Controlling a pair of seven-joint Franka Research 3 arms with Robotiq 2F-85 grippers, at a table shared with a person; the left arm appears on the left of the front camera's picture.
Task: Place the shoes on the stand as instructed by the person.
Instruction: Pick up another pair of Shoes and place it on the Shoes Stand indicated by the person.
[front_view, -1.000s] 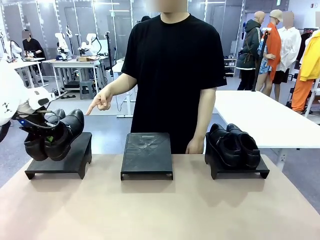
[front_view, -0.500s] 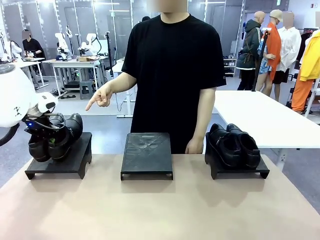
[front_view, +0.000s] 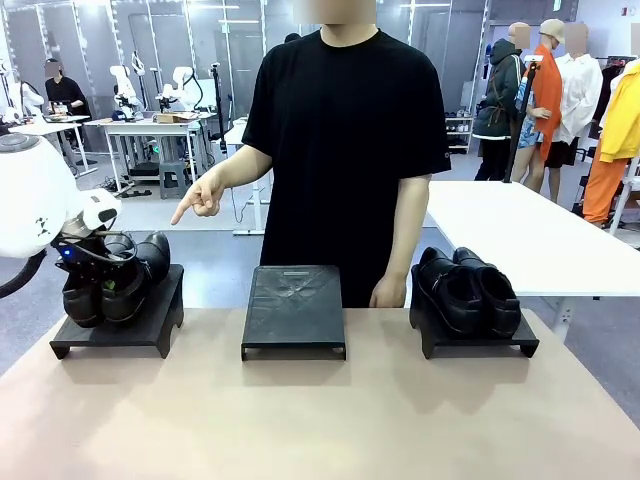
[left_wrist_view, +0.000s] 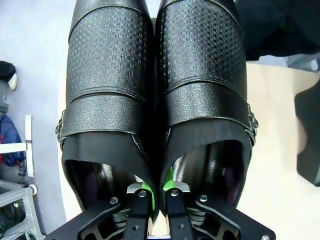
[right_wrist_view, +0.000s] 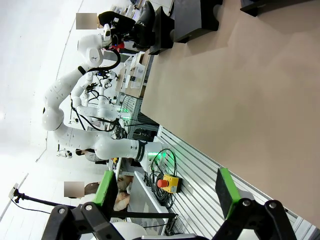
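Item: left gripper (left_wrist_view: 155, 192), fingers pinched together on the two inner collars of a pair of black shoes (front_view: 112, 280), one finger inside each shoe, green pads just visible between the collars. Location of held pair: resting on or just above the sloped top of the left stand (front_view: 130, 322), toes toward the person (front_view: 345, 150); contact of the soles with the stand cannot be confirmed. Item: right gripper (right_wrist_view: 162, 192), jaws spread wide, nothing between them, held well back over the near table edge. Item: second pair of shoes (front_view: 468, 290), seated on the right stand (front_view: 480, 345). Item: middle stand (front_view: 294, 310), bare. Item: the person's pointing hand (front_view: 200, 198), index finger aimed down toward the left stand; the other hand rests at the far table edge. Risk, as judged: the stand top is tilted and the leather glossy, so a release before the soles lie flat could let the pair slide or tip off the low front edge; the grip is on the thin collars alone, so one shoe could slip free or twist against the other; a withdrawing finger could catch a collar and drag a shoe. Surface: matt tan table (front_view: 320, 420), smooth. Room: open workshop, grey floor, white tables, other people farther off.
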